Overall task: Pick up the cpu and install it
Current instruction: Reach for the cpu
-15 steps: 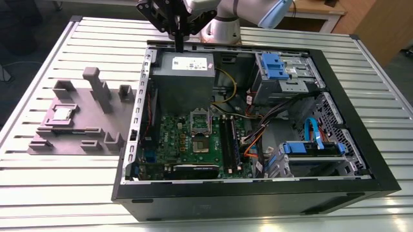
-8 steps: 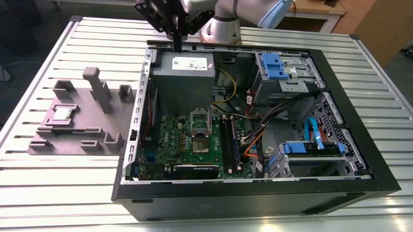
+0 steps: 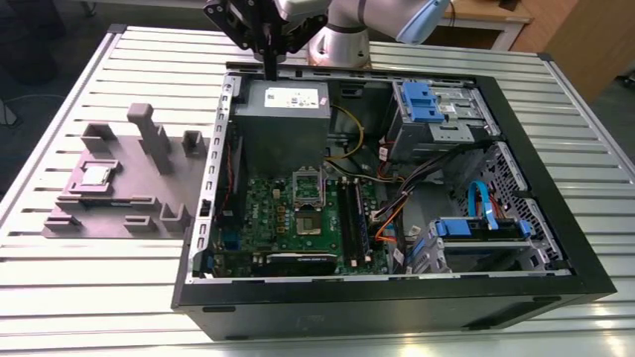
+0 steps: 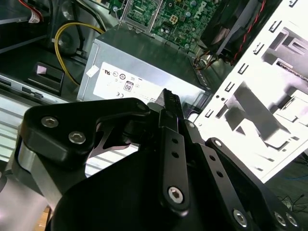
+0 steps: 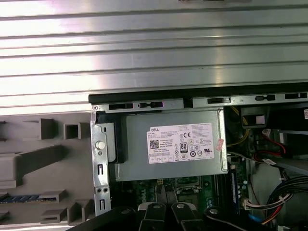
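Slatted metal table [image 3: 89, 286]: open black computer case [image 3: 397, 309], grey fixture block [image 3: 163, 195] beside.

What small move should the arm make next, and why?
Probably travel toward the exterior view's left: the gripper hangs over the edge of the case by the power supply, while the cpu lies in the grey fixture.

Bright overhead light, glare on table [image 5: 154, 53]

A robotics lab set up for computer assembly
A robot arm [image 3: 349, 30] stands at a slatted aluminium table [image 3: 89, 264] bearing an opened computer case [image 3: 397, 306] and a grey moulded parts fixture [image 3: 124, 202]; behind it is what may be wooden office furniture [image 3: 585, 37]
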